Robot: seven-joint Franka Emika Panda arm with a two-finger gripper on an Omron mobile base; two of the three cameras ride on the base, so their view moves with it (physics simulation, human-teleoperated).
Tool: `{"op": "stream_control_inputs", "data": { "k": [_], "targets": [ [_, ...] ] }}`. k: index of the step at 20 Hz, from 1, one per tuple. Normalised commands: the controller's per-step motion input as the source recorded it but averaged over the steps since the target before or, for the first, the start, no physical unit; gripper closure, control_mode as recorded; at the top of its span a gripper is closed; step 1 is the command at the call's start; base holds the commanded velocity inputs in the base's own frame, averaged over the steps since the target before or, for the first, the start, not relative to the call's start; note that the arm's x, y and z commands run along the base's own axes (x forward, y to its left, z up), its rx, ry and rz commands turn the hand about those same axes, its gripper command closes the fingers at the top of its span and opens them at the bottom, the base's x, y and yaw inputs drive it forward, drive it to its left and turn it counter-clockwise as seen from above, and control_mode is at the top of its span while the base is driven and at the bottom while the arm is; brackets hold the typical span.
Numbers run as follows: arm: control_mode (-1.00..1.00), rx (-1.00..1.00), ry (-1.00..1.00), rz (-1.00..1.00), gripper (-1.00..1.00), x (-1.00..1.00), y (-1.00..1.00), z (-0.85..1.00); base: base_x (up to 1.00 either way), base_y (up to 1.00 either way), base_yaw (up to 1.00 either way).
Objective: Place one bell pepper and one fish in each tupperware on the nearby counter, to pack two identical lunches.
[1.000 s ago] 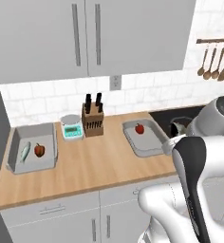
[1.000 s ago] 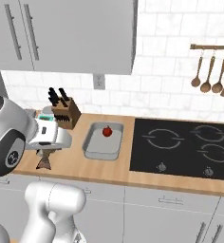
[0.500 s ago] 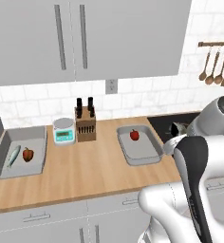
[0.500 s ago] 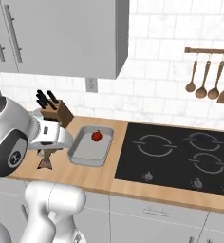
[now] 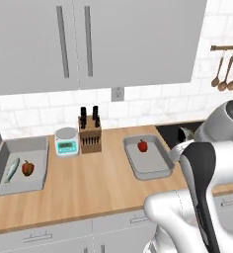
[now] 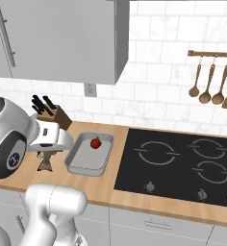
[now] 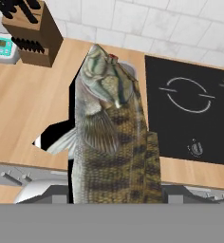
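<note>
Fish (image 7: 111, 137), a large olive-brown one with dark bars, is hanging in the pincer (image 6: 48, 153) and taking up the middle of the hand view, head pointing away toward the backsplash. In the right base view its tail is showing below the white hand, above the front of the tabletop (image 5: 98, 183) and just left of the nearer tupperware (image 5: 147, 157). The pincer is grasping this fish; its tips themselves are hidden behind the body.

That grey tupperware is sitting on the wooden tabletop just beside the black stovetop (image 6: 178, 166) and is holding one red bell pepper (image 5: 142, 145) near its far end. Behind and to the left, a knife block (image 5: 89, 132) is standing against the white tile, with a small kitchen scale (image 5: 67, 142) just beside it. Well apart, at the far left end of the tabletop, a second tupperware (image 5: 20, 184) is holding a slim silvery fish (image 5: 12, 169) and a second bell pepper (image 5: 27, 168) lying side by side. Wooden spoons (image 6: 212, 84) are hanging from a rail above the stovetop.
</note>
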Motion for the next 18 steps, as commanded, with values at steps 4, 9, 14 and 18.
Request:
{"op": "stream_control_inputs", "data": {
  "k": [4, 9, 14, 18],
  "targets": [
    [1.0, 0.0, 0.0, 0.0, 1.0, 0.0, 0.0, 0.0, 0.41, 0.03, 0.0],
    [1.0, 0.0, 0.0, 0.0, 1.0, 0.0, 0.0, 0.0, 0.27, 0.01, 0.0],
    [1.0, 0.0, 0.0, 0.0, 1.0, 0.0, 0.0, 0.0, 0.17, 0.03, 0.0],
    [-1.0, 0.0, -0.01, 0.0, 1.0, 0.08, 0.02, -0.06, 0.18, 0.03, 0.0]
  ]
}}
